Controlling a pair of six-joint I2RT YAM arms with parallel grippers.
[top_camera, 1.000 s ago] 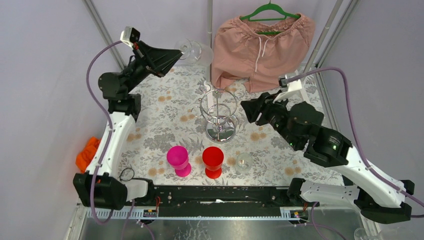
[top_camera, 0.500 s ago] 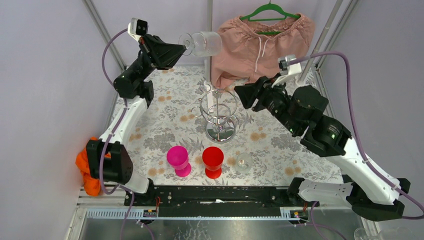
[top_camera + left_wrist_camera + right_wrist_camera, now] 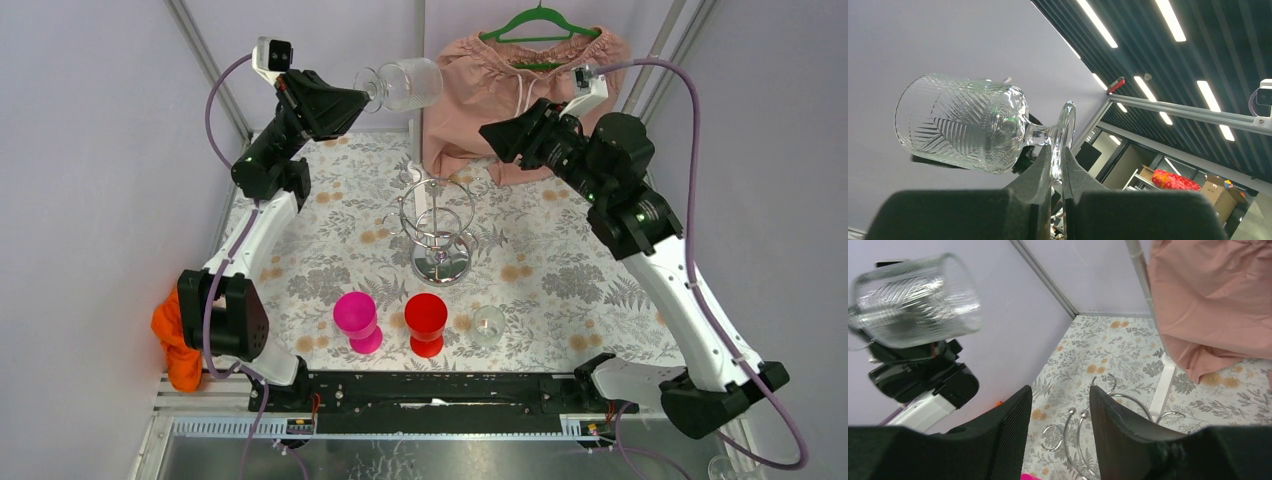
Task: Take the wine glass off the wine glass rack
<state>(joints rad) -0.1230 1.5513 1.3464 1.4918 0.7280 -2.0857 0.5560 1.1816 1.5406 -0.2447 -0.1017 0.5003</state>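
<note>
Your left pincer [image 3: 1056, 156] is pinching the wine glass [image 3: 965, 127] by the edge of its round foot, the two fingers pressed against either face of the disc. The glass lies on its side, with the bowl pointing away from the pincer toward your right arm, and it is lifted high above the bench [image 3: 570, 290]. The wine glass rack [image 3: 438, 228] stands on the bench well below, between the two pincers and apart from the glass. Your right pincer [image 3: 1060, 392] is spread and holds nothing. From its own camera the glass sits up and to the left, near but not touching. The rack's wire rings show below its fingertips.
</note>
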